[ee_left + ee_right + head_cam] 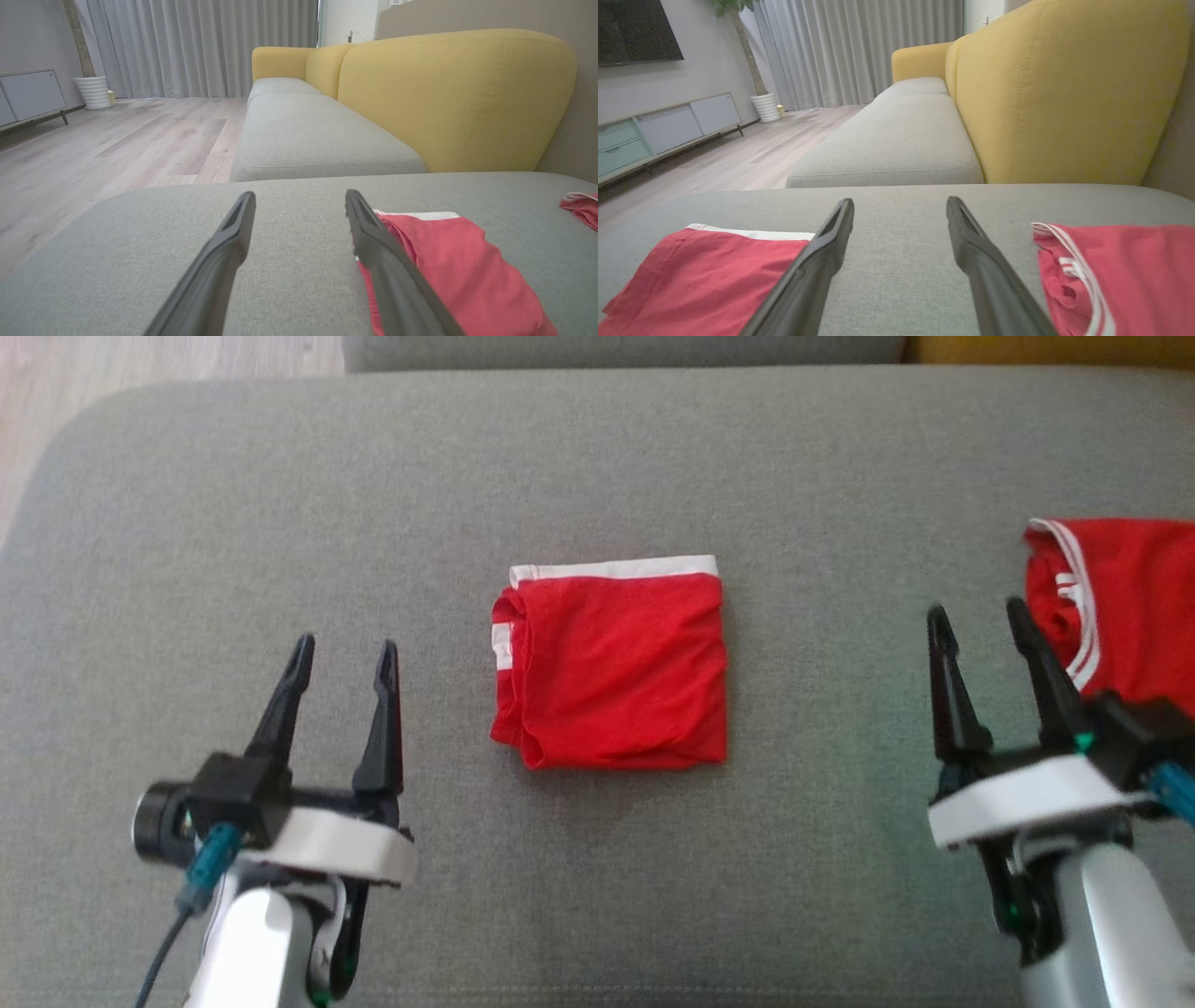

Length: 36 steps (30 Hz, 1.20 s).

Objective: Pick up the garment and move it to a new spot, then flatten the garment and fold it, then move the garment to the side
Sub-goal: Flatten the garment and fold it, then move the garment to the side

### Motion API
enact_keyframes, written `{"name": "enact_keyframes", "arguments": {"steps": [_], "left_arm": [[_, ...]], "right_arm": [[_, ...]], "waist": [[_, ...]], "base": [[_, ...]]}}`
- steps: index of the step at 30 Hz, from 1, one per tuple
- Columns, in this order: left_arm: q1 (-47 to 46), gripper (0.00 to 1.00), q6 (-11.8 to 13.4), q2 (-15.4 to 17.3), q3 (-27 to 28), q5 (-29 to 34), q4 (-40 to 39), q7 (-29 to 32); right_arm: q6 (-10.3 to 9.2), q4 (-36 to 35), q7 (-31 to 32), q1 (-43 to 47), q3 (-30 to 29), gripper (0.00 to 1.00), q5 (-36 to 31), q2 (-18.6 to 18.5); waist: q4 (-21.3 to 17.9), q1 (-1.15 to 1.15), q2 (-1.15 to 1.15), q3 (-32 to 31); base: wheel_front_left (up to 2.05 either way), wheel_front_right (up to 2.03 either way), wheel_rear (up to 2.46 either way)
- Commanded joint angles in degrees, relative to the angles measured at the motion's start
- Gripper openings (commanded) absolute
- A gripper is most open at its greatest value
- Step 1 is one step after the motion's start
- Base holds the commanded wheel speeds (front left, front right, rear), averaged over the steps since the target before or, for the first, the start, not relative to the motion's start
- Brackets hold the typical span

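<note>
A red garment with a white band (611, 663) lies folded into a neat square in the middle of the grey cushion (597, 476). In the left wrist view the folded garment (458, 266) sits just right of my fingers; in the right wrist view the same folded garment (705, 275) sits to their left. My left gripper (345, 658) hovers open at the lower left, apart from the cloth, nothing between its fingers. My right gripper (976, 621) stands open at the lower right, likewise empty.
A second red garment with white stripes (1116, 602) lies at the cushion's right edge, close beside my right gripper, also in the right wrist view (1120, 275). A yellow sofa back (458, 98) rises behind. Wooden floor (117, 140) lies beyond the cushion's left edge.
</note>
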Motion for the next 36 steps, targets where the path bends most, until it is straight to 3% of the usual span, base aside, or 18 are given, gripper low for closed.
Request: {"name": "enact_keyframes", "arguments": {"steps": [1,17,36], "left_arm": [[-0.24,1.0,0.22,1.12,2.01,0.53,-2.21,-0.69],[6.89,1.0,0.73,1.87,1.68,-0.33,-1.64,-0.35],[7.85,1.0,1.3,2.67,1.12,-1.25,-2.5,0.88]], "right_arm": [[-0.05,-3.38,0.64,0.32,0.72,1.0,-0.55,0.34],[-0.05,-11.39,6.44,10.57,-0.79,1.0,-3.1,1.26],[-0.05,-13.32,8.22,12.44,-1.07,1.0,-3.08,1.53]], "waist": [[-0.25,0.0,0.0,-0.74],[-0.55,0.0,0.0,-8.12],[-0.59,0.0,0.0,-9.4]], "base": [[0.0,0.0,0.0],[0.0,0.0,0.0],[0.0,0.0,0.0]]}}
